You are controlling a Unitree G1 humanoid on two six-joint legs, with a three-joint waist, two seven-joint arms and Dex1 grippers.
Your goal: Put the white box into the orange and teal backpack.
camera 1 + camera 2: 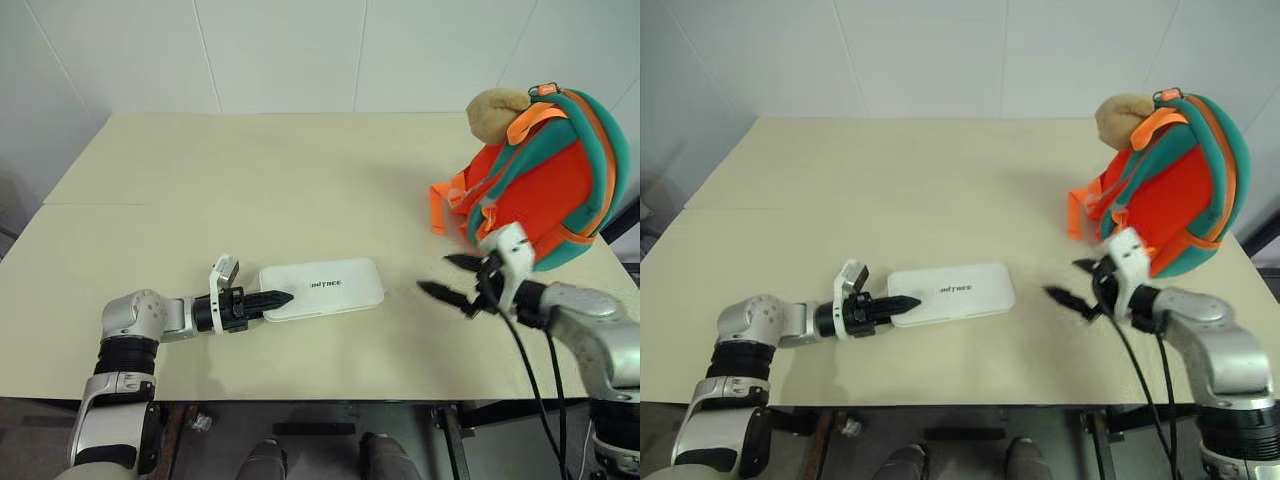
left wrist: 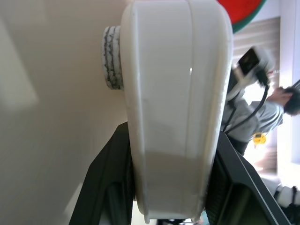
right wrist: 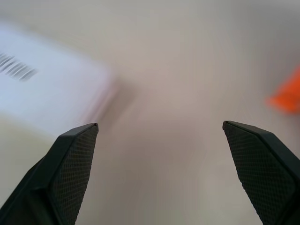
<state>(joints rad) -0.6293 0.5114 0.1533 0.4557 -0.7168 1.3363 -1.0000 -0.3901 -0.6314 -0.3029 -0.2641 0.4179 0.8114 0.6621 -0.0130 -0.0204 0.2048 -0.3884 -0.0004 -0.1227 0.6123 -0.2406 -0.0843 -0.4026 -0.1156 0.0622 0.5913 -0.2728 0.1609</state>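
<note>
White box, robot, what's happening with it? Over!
Left gripper clamped on the white box's end, box flat on the table. Right gripper open, empty. Orange and teal backpack upright, far right. Path clear.

Both arms are silver-grey metal with rounded joint housings and ribbed black collars, each ending in a white wrist block and a gripper of two tapered black fingers, the left gripper [image 1: 280, 298] and the right gripper [image 1: 445, 278], which trails two black cables.
</note>
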